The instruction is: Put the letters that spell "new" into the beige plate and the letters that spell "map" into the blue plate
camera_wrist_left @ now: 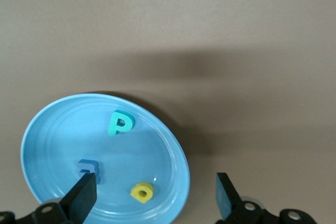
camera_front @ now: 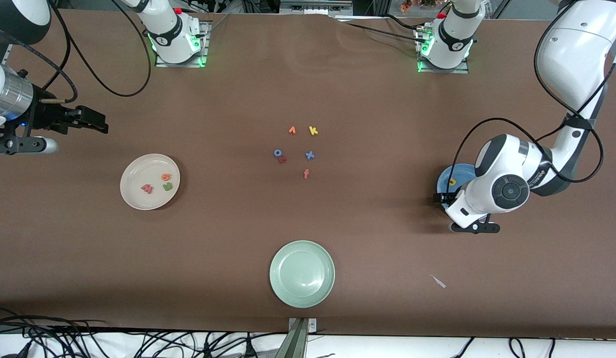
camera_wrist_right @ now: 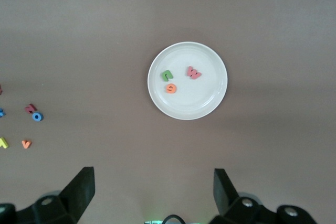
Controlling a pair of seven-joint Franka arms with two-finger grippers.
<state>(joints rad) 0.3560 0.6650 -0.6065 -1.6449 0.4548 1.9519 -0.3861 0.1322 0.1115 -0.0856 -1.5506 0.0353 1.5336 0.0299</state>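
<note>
1. Two plates are filled: the beige plate (camera_front: 149,181), at nine o'clock on the table, holds the green n (camera_wrist_right: 167,75), orange e (camera_wrist_right: 171,88) and red w (camera_wrist_right: 193,72).
2. The blue plate (camera_wrist_left: 58,124), at three o'clock, holds the teal p (camera_wrist_left: 120,123), blue e (camera_wrist_left: 88,168) and yellow a (camera_wrist_left: 142,192).
3. The left gripper (camera_wrist_left: 155,195) hangs low over the blue plate, jaws wide, empty; lifting carelessly, a finger might clip the rim and spill letters.
4. The right gripper (camera_wrist_right: 152,192) waits wide open, empty, above the beige plate.

The bench (camera_front: 308,89) is covered in a matt brown sheet, a bit rippled up near the arm bases. Blue plate (camera_wrist_left: 52,129) is smooth and glossy, with faint rings and a shine. Beige plate (camera_wrist_right: 210,93) and green plate (camera_front: 302,273) look glazed too. The letters, like the teal p (camera_wrist_left: 121,123), look like soft matt foam.
</note>
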